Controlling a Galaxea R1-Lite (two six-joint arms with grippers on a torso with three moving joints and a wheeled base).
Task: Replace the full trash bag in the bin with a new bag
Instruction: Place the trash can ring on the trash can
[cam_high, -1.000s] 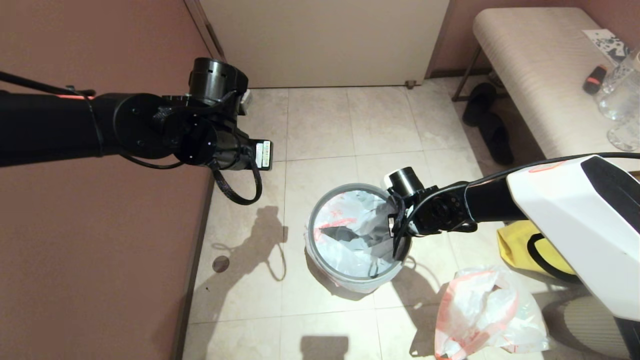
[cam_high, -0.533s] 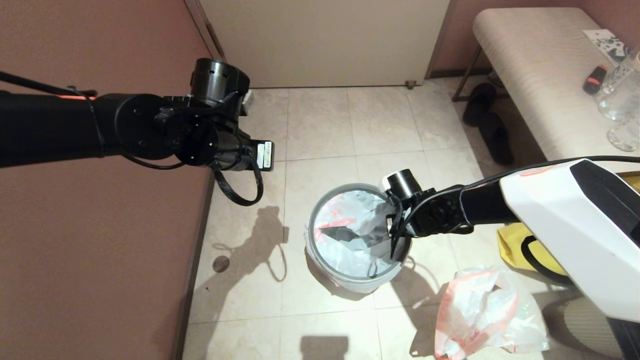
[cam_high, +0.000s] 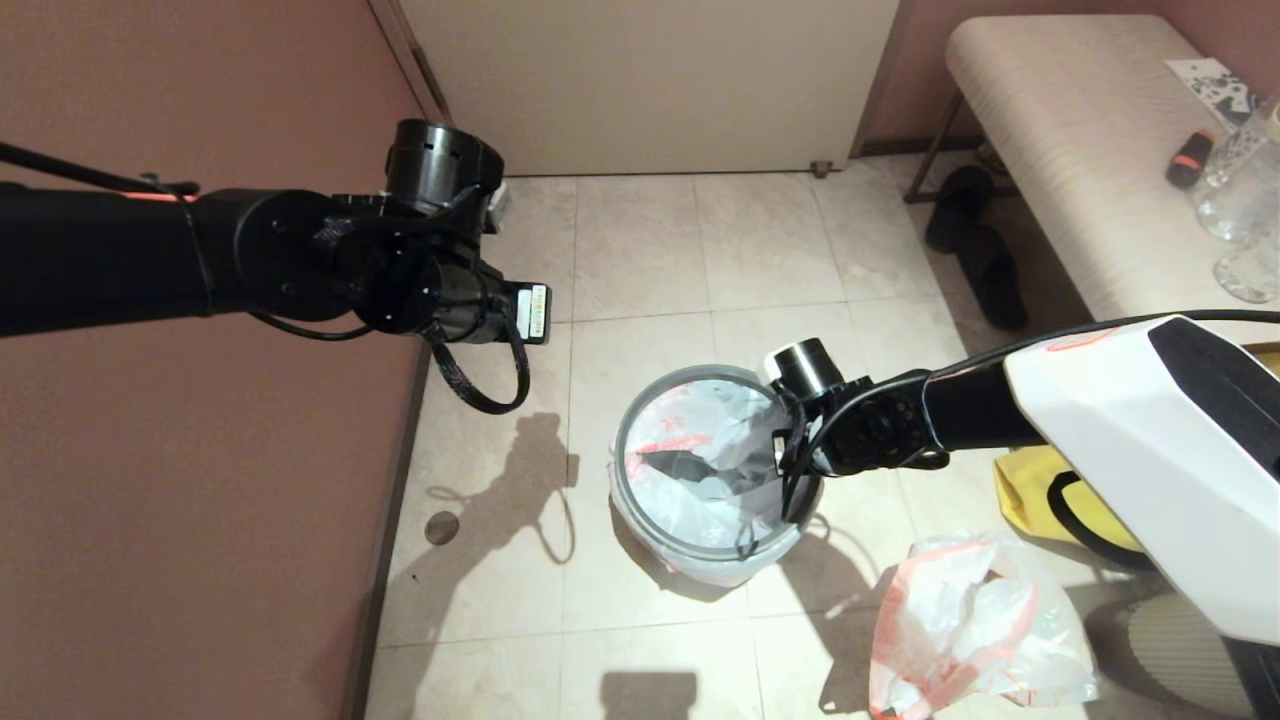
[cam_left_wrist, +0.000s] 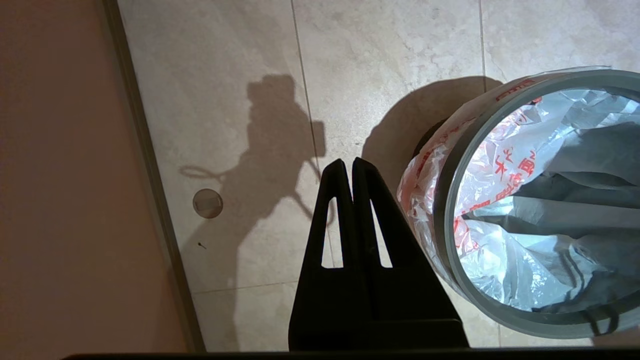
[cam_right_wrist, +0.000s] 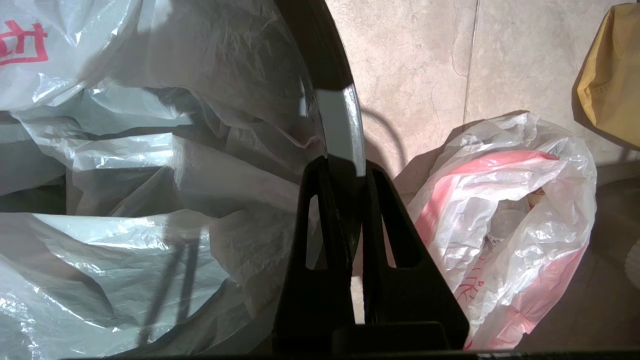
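Pinched shut on the grey hoop rim (cam_right_wrist: 339, 125) of the bin (cam_high: 708, 570) is the right gripper (cam_right_wrist: 345, 172) (left gripper (cam_left_wrist: 348, 167) is closed beside the bin), so the new bag (cam_high: 700, 480) seems nearly fitted, and the full trash bag (cam_high: 975, 625), left beside the bin, need not be touched.

The bin (cam_high: 655, 545) walls are hidden under the new bag (cam_high: 700, 470); the full trash bag (cam_high: 975, 630) is cut off at the bottom edge.

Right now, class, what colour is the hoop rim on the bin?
Grey. The hoop rim shows best in the left wrist view.
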